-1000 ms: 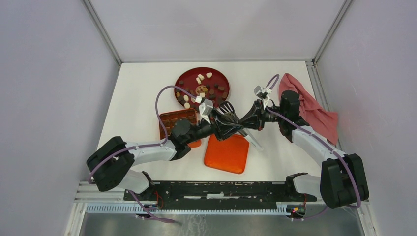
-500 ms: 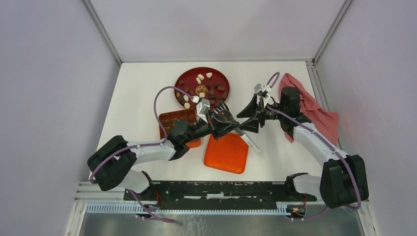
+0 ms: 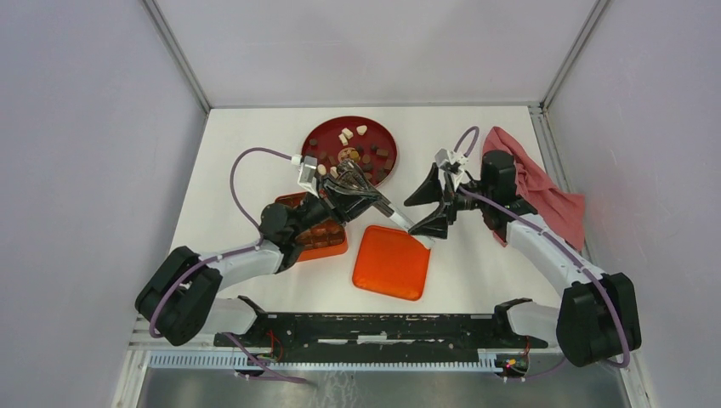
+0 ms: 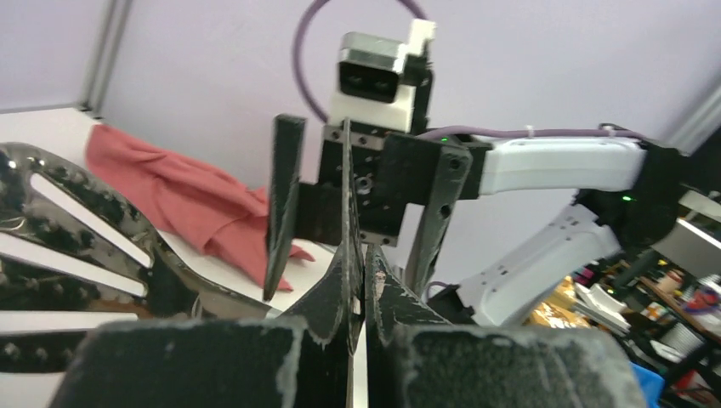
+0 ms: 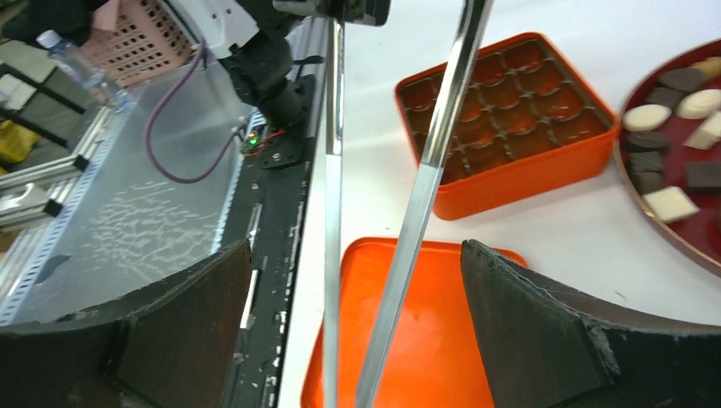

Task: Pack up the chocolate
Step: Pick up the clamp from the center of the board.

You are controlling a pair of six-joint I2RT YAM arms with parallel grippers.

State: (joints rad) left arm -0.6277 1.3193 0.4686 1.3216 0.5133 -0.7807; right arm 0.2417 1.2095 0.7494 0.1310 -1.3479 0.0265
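Observation:
The chocolate [image 3: 355, 154] lies as small dark and cream pieces on a red plate [image 3: 327, 132], and shows again at the right edge of the right wrist view, chocolate [image 5: 670, 202]. My left gripper [image 3: 364, 202] is shut on metal tongs [image 3: 400, 223] just in front of the plate; the tongs' slotted head [image 4: 76, 229] shows in the left wrist view beside the shut left gripper [image 4: 364, 280]. My right gripper [image 3: 428, 206] stands wide open around the tongs' handle end without touching it. In the right wrist view the tongs' two arms [image 5: 425, 195] pass between the open fingers [image 5: 544, 340].
An orange box [image 3: 316, 242] with an empty brown compartment tray [image 5: 502, 119] sits left of centre. Its orange lid [image 3: 391, 262] lies flat in front of the grippers. A red cloth [image 3: 537, 183] lies at the right, by the wall.
My right gripper has opened and let go of the tongs. My left gripper has shut on them and swung left and back toward the plate.

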